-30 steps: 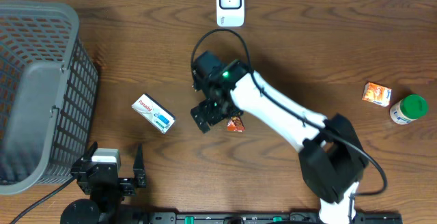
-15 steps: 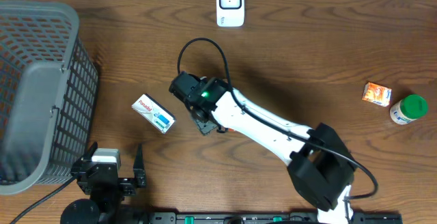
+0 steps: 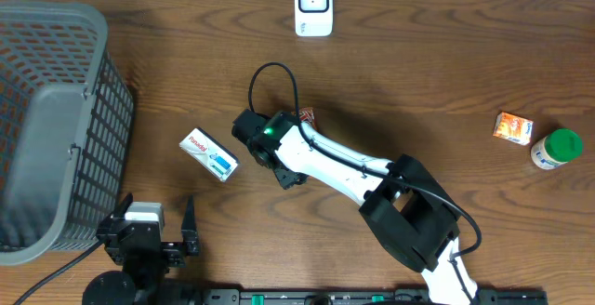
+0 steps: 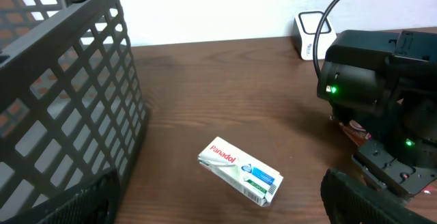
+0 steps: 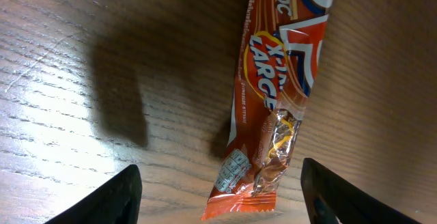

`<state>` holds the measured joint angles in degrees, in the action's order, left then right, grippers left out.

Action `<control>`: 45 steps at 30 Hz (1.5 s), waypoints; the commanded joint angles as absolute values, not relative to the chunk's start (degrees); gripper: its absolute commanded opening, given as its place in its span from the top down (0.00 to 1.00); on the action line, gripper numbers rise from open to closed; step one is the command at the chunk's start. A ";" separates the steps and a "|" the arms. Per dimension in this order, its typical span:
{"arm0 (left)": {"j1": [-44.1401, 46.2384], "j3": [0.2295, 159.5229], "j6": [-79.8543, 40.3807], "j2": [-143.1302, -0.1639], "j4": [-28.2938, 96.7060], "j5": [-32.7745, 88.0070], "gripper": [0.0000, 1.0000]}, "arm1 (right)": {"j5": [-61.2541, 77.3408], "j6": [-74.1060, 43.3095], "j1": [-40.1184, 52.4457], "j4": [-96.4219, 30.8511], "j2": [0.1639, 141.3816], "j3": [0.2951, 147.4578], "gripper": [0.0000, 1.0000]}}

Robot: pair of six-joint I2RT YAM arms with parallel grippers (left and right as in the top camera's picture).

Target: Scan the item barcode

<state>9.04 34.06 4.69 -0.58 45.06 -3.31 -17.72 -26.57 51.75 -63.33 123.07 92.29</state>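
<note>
An orange snack bar (image 5: 276,108) is seen lying flat on the wooden tabletop (image 3: 418,54), its wrapper printed in white and blue with "X-TRA LARGE" and a picture of the bar near the sealed end. A small pale printed patch is shown at that end (too fine to be read as a barcode). From above, only its tip is seen, mid-tabletop, beside the right arm's wrist, right of the medicine box (image 3: 209,154) and nearer than the scanner (image 3: 313,5).

The right end effector (image 5: 220,183) is closing over the bar, its fingers clear of the wrapper on both sides. The left end effector (image 4: 218,207) is open and empty.

One snack bar, one medicine box, one small orange box (image 3: 513,127), one green-capped bottle (image 3: 556,149), one grey basket (image 3: 102,91) and one scanner are counted.
</note>
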 commanded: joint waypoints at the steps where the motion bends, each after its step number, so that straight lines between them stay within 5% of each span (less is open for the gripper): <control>1: 8.80 33.98 4.58 -0.23 45.01 -3.18 0.07 | -19.03 -28.12 52.34 -63.46 123.46 92.44 0.34; 17: 8.80 33.98 4.58 -0.23 44.99 -3.18 0.07 | -19.11 -29.34 52.27 -59.90 123.46 84.95 0.45; 21: 8.80 33.98 4.58 -0.23 44.99 -3.18 0.07 | -19.29 -29.32 52.23 -59.16 123.46 84.64 0.65; 24: 8.80 33.98 4.58 -0.23 44.99 -3.18 0.07 | -19.25 -29.36 52.23 -58.17 123.46 84.64 0.96; 25: 8.80 33.98 4.58 -0.23 44.99 -3.18 0.07 | -19.25 -29.39 52.23 -57.89 123.46 84.64 0.99; 34: 8.80 33.98 4.58 -0.23 44.99 -3.18 0.07 | -15.59 -28.73 52.16 -59.68 123.04 86.39 0.99; 45: 8.80 33.98 4.58 -0.23 44.99 -3.18 0.07 | 24.23 -9.50 48.88 -58.85 112.99 90.19 0.99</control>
<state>9.04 34.06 4.69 -0.58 45.06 -3.31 7.03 -16.62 50.83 -58.83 117.95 88.47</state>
